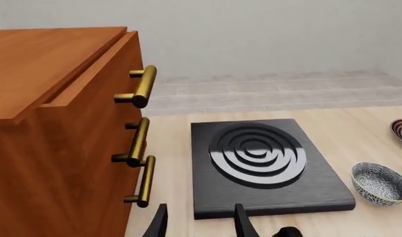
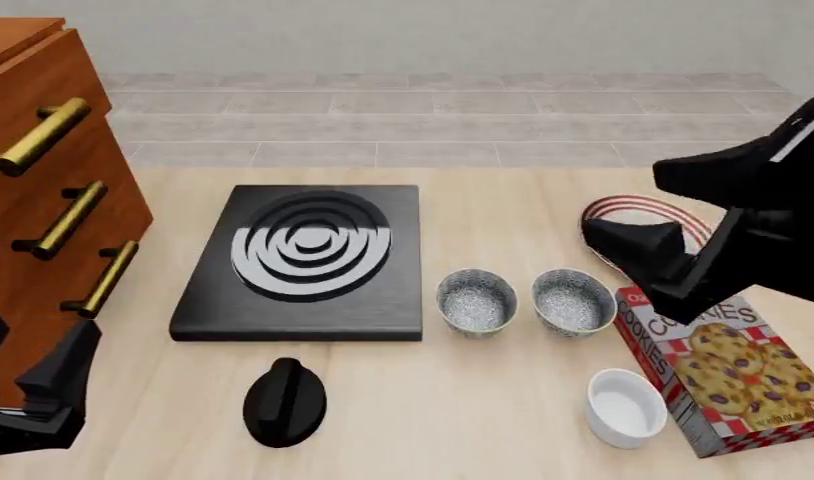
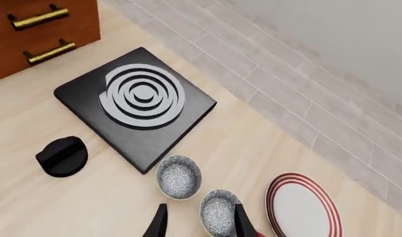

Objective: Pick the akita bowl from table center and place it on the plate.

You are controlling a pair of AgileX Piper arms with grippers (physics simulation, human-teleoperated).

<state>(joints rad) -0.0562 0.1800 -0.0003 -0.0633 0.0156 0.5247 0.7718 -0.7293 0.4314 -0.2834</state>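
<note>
Right tool hangs above the desk w/ fingers spread apart, nothing held; in right wrist view the fingertips straddle the rim of one akita bowl from above, contact can't be told. Front view puts that arm's dark body over the plate, hiding most of it; only part of the red-striped rim shows there. Right wrist view shows plate in part, just beside that bowl.

Two alike bowls sit side by side at desk centre, upright: left bowl just beside the black burner slab, right bowl btwn it and the cookie box. Both on the desk, neither on the plate.

Left tool is low at the near-left, close to the wooden drawer cabinet, fingers apart, empty.

Black knob lies in front of the burner slab. White ramekin stands just beside the cookie box, nearer than the bowls.
</note>
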